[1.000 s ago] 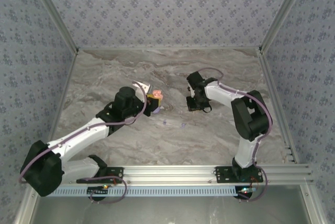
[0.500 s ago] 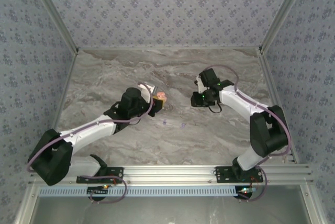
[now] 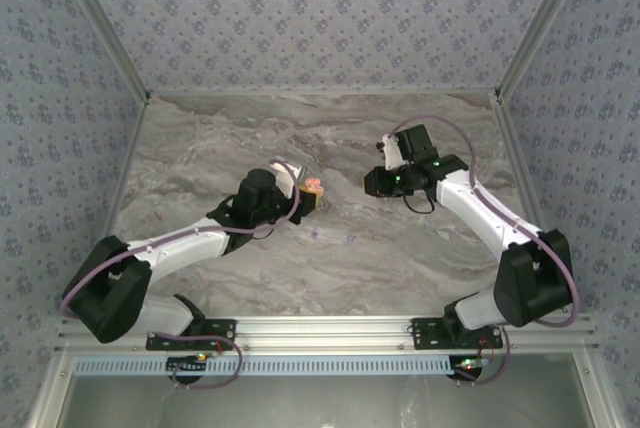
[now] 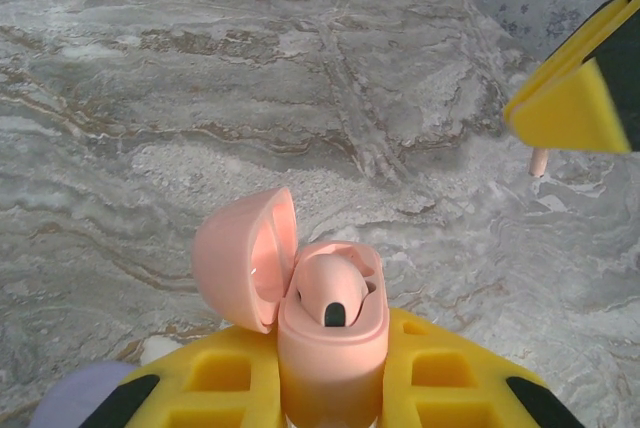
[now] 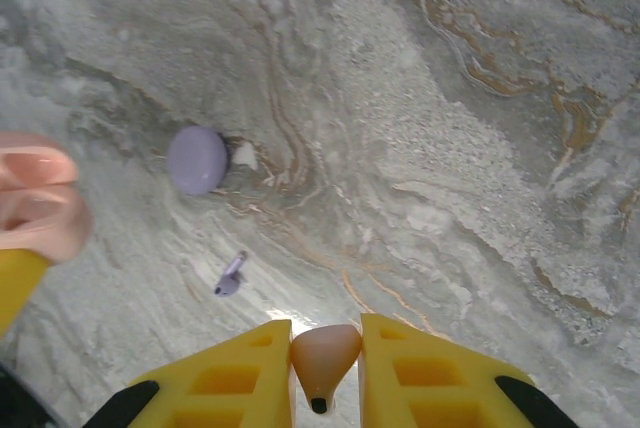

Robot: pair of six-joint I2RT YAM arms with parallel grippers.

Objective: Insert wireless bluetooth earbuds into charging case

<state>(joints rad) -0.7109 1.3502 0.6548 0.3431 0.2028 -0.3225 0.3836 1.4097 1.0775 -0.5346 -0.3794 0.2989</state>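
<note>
I'm working over the marble table (image 3: 200,148). My left gripper (image 4: 332,380) is clamped on the pink charging case (image 4: 330,336), which stands open with its lid swung to nine o'clock. One pink earbud (image 4: 333,293) sits inside, and I cannot make out the rest of the well. From above, my right gripper (image 3: 372,181) hangs at the case's three o'clock, near but apart, pinching a second pink earbud (image 5: 325,353). A purple disc (image 5: 197,159) lies on the table with a lilac earbud (image 5: 230,276) at its five o'clock, apart. In the right wrist view the case is blurred and cut off at the left edge.
</note>
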